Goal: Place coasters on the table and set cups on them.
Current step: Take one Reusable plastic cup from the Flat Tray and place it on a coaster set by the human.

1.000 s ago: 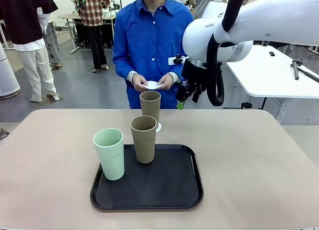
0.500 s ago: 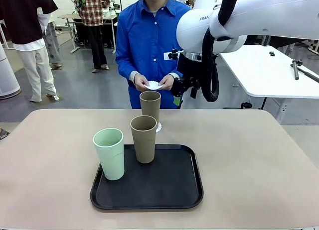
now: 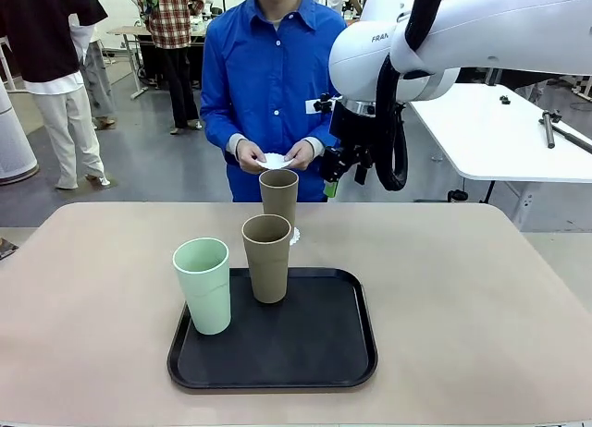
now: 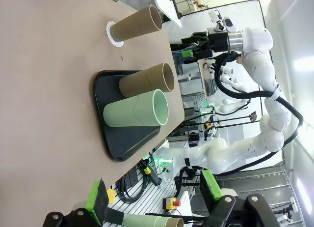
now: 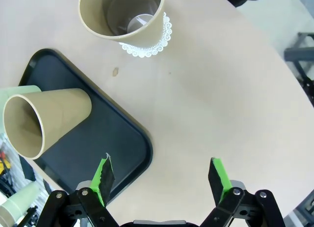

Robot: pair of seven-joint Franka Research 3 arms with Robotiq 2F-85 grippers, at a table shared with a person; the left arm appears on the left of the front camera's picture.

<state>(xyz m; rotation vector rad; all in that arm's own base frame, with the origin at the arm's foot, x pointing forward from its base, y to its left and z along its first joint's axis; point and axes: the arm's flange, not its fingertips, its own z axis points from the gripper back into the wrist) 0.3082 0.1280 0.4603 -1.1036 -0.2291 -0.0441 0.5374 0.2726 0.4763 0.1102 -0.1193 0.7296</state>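
While holding right claw (image 5: pixel 162 170) and left claw (image 4: pixel 154 187) wide and empty, shows one tan cup (image 3: pixel 278 194) set on its coaster (image 3: pixel 295 234) on the desk (image 3: pixel 462 288), yet leaves the mint cup (image 3: pixel 203 284) and other tan cup (image 3: pixel 267 258) on the tray (image 3: pixel 314 353), with a spare coaster (image 3: pixel 276 159) in the person's hands (image 3: pixel 299 153).

Right arm (image 3: pixel 499 30) held high, elbow out right, wrist over middle. Right gripper (image 5: pixel 160 164) pointing down, jaws spread wide, empty. Left gripper (image 4: pixel 153 192) rolled sideways, jaws wide apart, empty.
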